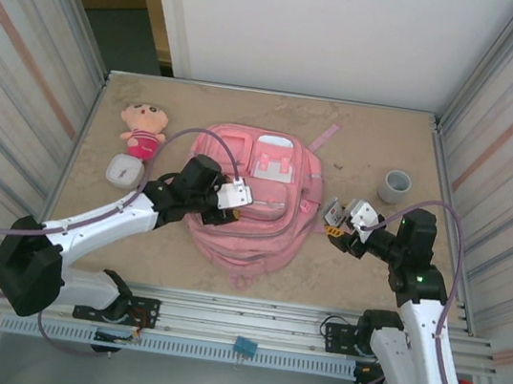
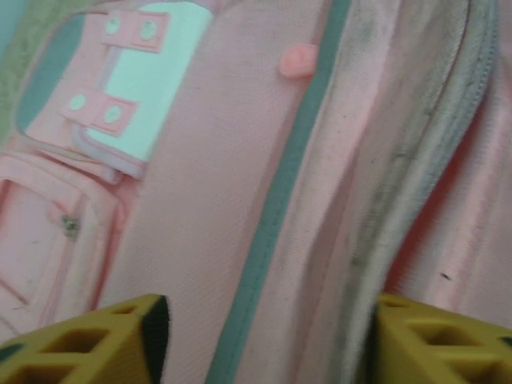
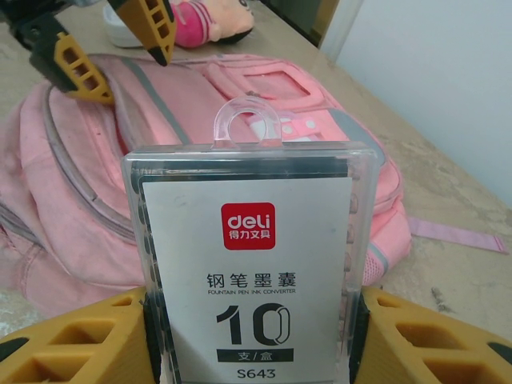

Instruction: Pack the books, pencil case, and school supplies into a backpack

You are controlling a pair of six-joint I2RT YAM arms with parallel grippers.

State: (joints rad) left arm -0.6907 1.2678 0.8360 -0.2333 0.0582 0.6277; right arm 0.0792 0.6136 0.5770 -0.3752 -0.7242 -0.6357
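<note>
The pink backpack lies flat in the middle of the table. My left gripper hovers over its left half, jaws open, with pink fabric and a grey-green trim strip between the yellow fingers. From the right wrist view the left gripper sits at the backpack's upper rim. My right gripper is shut on a clear flat box of school supplies with a white label and red mark, held upright just right of the backpack. The books and pencil case are out of view.
A pink-and-tan plush doll and a small white rounded case lie left of the backpack. A short grey ring-shaped cylinder stands at the right. Metal walls close in both sides.
</note>
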